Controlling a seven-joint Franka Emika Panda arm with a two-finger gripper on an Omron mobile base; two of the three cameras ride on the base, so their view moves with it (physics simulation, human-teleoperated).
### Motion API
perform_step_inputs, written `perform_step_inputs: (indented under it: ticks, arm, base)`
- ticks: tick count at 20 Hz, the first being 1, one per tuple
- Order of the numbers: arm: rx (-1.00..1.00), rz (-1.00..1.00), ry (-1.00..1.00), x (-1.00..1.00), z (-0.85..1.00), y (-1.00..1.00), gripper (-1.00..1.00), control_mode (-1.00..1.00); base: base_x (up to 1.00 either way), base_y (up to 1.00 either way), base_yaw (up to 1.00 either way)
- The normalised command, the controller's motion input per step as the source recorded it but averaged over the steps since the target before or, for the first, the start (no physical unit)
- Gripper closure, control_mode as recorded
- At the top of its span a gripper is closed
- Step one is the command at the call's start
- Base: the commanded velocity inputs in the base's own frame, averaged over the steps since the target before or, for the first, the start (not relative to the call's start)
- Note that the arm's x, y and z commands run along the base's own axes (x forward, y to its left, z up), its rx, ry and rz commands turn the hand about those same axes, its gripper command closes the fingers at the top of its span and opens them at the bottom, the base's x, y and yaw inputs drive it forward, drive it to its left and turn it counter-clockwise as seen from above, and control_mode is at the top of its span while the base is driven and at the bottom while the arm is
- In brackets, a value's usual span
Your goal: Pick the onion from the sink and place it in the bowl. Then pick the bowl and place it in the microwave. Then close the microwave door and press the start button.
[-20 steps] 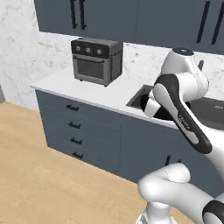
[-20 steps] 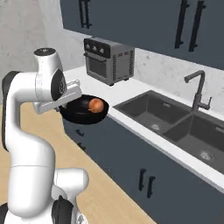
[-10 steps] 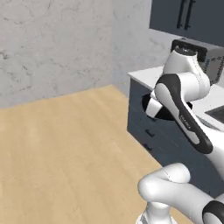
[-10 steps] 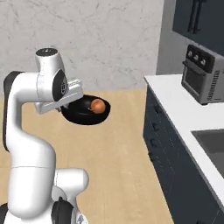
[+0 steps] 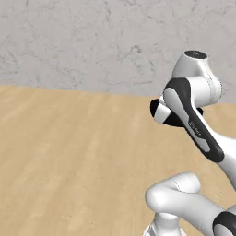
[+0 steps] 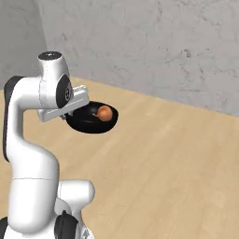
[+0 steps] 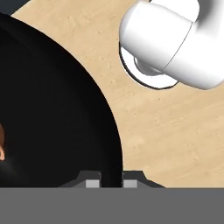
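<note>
Right base view: the gripper [image 6: 77, 108] holds the black bowl [image 6: 88, 123] by its rim, up in the air over the wooden floor [image 6: 177, 158], jaws pinched narrow on it. The onion [image 6: 104, 112] sits inside the bowl, before a grey wall [image 6: 154, 42].

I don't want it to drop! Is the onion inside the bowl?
Inside. The onion sits within the black bowl, below its rim, while the gripper holds the bowl.

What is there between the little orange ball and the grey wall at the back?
Past the small round orange-brown onion comes the far rim of the shallow black bowl, then bare wooden floor up to the grey stone wall, in the right base view.
</note>
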Motion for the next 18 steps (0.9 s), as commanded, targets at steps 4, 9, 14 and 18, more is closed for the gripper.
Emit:
perform_step_inputs:
  ticks: [4, 9, 14, 18]
  arm:
    - [0.0, 0.0, 0.0, 0.0, 0.0, 0.0, 1.0, 1.0]
    - [0.0, 0.0, 0.0, 0.0, 0.0, 0.0, 1.0, 1.0]
    - [0.0, 0.0, 0.0, 0.0, 0.0, 0.0, 1.0, 1.0]
    - [0.0, 0.0, 0.0, 0.0, 0.0, 0.0, 1.0, 1.0]
  base:
    - [0.0, 0.11, 0.97]
    - [0.05, 0.05, 0.93]
    - [0.08, 0.03, 0.91]
    - [0.11, 0.04, 0.91]
